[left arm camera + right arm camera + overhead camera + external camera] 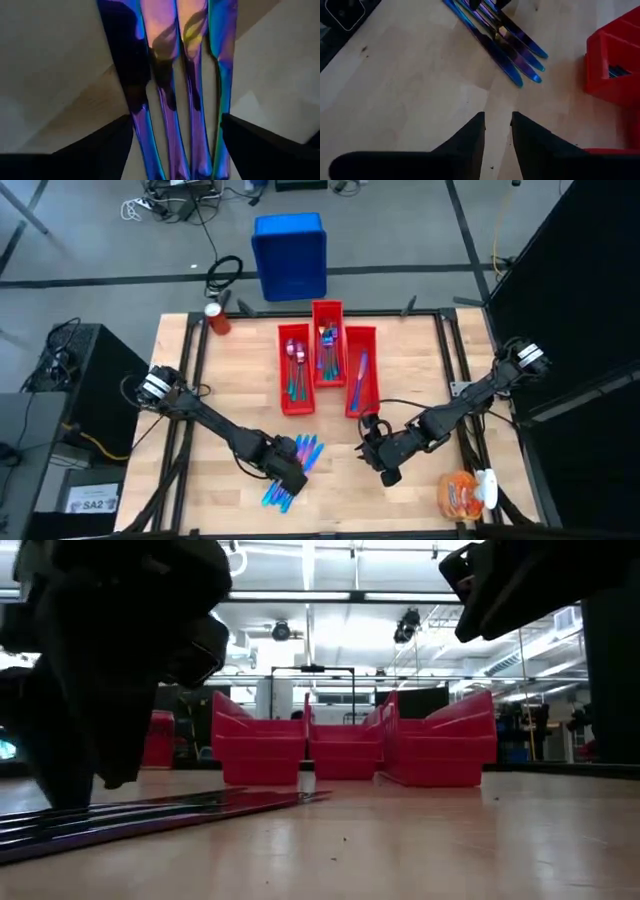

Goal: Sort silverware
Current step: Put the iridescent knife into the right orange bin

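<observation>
Table [240,380]: pale wood, filling the centre of the high view.
Left arm: reaches from centre left down to the lower centre.
Right arm: reaches from centre right toward the lower centre.
Red bins [296,395]: 3 side by side, upper centre of the table, each with iridescent silverware inside.
Loose knives [300,458]: 4 lying parallel, lower centre, below the bins.
Left gripper [290,477]: low over the knives, fingers spread wide on either side of the 4 blades [170,100], gripping nothing.
Right gripper [385,465]: right of the knives, above bare wood, fingers [470,137] slightly parted and empty.
</observation>
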`<state>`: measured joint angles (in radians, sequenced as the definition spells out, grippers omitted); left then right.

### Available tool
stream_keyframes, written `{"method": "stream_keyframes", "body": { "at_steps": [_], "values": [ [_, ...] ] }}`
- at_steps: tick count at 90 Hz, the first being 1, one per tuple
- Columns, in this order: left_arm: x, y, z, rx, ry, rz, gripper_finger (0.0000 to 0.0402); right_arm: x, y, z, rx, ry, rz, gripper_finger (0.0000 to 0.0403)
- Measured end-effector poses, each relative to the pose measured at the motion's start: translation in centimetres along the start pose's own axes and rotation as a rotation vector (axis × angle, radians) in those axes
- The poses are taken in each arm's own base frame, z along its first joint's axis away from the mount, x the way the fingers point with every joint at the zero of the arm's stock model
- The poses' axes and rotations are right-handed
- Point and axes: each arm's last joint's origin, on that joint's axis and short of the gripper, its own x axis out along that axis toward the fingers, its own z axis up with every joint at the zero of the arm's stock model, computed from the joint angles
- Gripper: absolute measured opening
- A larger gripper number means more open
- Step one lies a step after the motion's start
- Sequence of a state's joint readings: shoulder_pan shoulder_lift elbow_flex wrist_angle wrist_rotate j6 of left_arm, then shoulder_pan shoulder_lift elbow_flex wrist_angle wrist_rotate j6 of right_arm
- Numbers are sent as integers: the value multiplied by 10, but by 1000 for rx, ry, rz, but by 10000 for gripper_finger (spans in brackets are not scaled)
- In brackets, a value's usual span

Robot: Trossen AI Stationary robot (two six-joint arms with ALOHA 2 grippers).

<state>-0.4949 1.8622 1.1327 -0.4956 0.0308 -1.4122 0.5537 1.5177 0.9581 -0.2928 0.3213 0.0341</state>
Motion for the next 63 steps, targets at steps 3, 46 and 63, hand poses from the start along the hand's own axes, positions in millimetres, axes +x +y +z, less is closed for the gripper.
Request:
{"method": "stream_keyframes", "body": {
  "at_steps": [3,46,63],
  "values": [
    [-4,-2,2,12,-3,25,283,0,0,0,1,0,1,78],
    [-19,-14,16,26,-26,27,282,0,0,0,1,0,3,79],
    [-10,-11,15,3,-8,75,282,0,0,1,4,-7,3,85]
  ]
}}
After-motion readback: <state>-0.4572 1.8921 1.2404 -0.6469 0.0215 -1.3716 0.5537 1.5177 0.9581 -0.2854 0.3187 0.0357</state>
